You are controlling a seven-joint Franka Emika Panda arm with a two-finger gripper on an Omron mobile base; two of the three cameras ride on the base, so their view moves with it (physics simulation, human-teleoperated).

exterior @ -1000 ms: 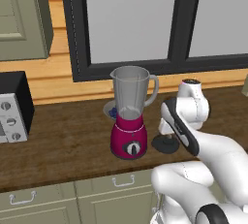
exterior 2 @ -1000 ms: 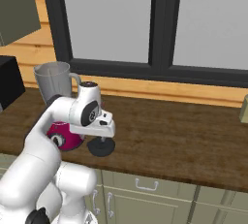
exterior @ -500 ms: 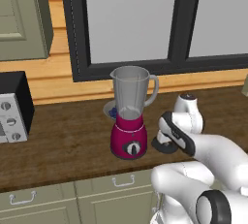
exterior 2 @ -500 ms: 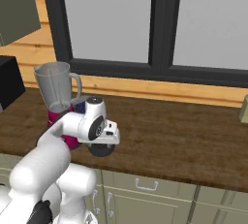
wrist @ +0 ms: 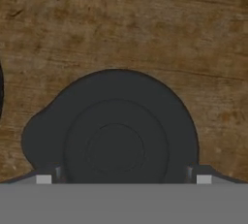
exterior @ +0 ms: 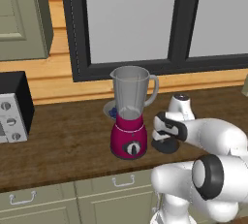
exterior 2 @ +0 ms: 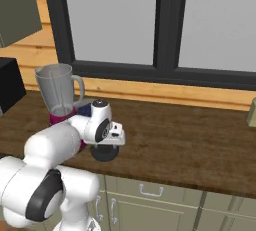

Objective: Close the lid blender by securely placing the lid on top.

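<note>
Key relation: the lid [wrist: 116, 136] was seen directly below the gripper [wrist: 123, 178], centred between the two fingers [wrist: 44, 178] in the hand view, with its knob on the midline.
Lid position: the lid was located flat on the table [exterior: 63, 140], just beside the blender [exterior: 128, 114] on the side away from the black-and-white appliance [exterior: 13, 106].
Long axis: none was found; the lid was round, so no finger orientation was favoured.
Finger state: the fingers were spread, one tip at each side of the disc; contact with the rim could not be confirmed, since the tips were barely visible.
Blender: a magenta-red base with a round dial was noted, with a tall clear grey jar, handle and spout above; the jar mouth was open.
Lid surface: matt black, with concentric raised rings around a centre knob.
Table surface: dark wood grain, flat and matt.
Judgement: a straight descent and closure were judged sufficient for a grasp.
</note>
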